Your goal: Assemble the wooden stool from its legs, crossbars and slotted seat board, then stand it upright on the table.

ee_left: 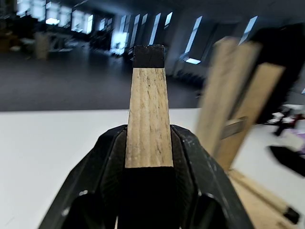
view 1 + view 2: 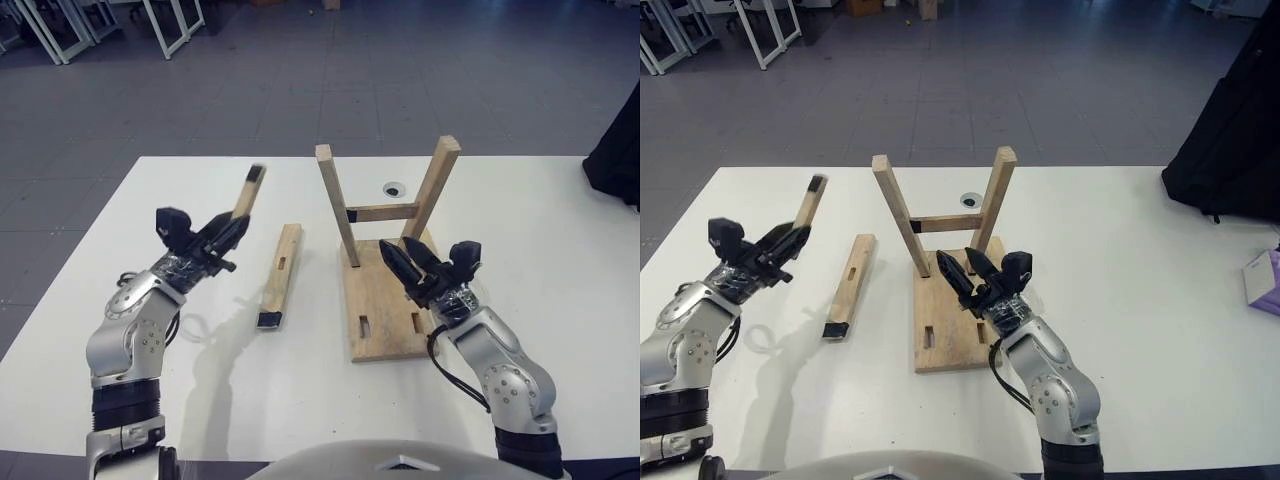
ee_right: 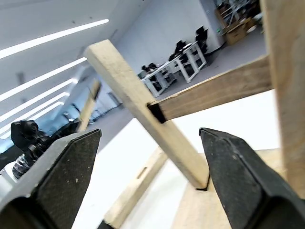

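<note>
The slotted seat board (image 2: pixel 380 300) lies flat on the white table (image 2: pixel 560 300). Two legs (image 2: pixel 336 204) joined by a crossbar (image 2: pixel 383 212) stand up from its far end. My left gripper (image 2: pixel 228 232) is shut on a wooden crossbar (image 2: pixel 247 192) with a black tip, held raised over the table's left part; its fingers (image 1: pixel 190 162) clamp the crossbar (image 1: pixel 148 119) on both sides. Another leg (image 2: pixel 280 272) with a slot lies flat between the left gripper and the board. My right gripper (image 2: pixel 408 262) is open, empty, just in front of the standing legs (image 3: pixel 143 109), above the board.
A round cable hole (image 2: pixel 395 187) sits in the table behind the standing legs. A black bag (image 2: pixel 1230 130) is at the table's far edge, on the right, and a small purple box (image 2: pixel 1265 280) lies at the far right. Bare tabletop lies to the right of the board.
</note>
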You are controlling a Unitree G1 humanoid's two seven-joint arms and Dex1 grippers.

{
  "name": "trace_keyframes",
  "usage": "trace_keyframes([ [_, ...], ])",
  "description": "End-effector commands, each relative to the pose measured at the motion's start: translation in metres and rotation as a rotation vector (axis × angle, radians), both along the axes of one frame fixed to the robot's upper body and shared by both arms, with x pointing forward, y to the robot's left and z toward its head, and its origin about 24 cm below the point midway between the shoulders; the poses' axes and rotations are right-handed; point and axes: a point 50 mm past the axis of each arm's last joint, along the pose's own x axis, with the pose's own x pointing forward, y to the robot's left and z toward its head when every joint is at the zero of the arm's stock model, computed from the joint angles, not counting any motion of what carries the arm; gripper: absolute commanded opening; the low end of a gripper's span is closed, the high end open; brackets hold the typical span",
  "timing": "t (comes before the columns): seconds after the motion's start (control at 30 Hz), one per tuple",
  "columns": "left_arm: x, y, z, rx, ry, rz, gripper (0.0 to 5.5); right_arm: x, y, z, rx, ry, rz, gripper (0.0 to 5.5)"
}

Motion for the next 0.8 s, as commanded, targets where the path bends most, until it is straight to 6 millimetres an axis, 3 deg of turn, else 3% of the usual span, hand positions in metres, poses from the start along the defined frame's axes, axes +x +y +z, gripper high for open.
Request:
trace_keyframes([
  [0.03, -0.016, -0.021, 0.006, 0.267, -0.19, -0.103, 1.29, 0.003, 0.002, 0.016, 0.116, 0.002, 0.072, 3.78],
  [0.2, -0.02, -0.039, 0.001, 0.559, -0.359, -0.186, 1.29, 0.004, 0.004, 0.026, 0.258, 0.049, 0.128, 3.78],
  [0.4, -0.021, -0.069, -0.01, 0.58, -0.408, -0.282, 1.29, 0.009, 0.019, 0.032, 0.326, 0.073, 0.225, 3.78],
  [0.53, -0.02, -0.076, -0.018, 0.602, -0.411, -0.304, 1.29, 0.012, 0.028, 0.033, 0.42, 0.099, 0.277, 3.78],
  [0.8, -0.014, -0.071, -0.016, 0.593, -0.402, -0.262, 1.29, 0.012, 0.028, 0.031, 0.484, 0.127, 0.275, 2.12],
])
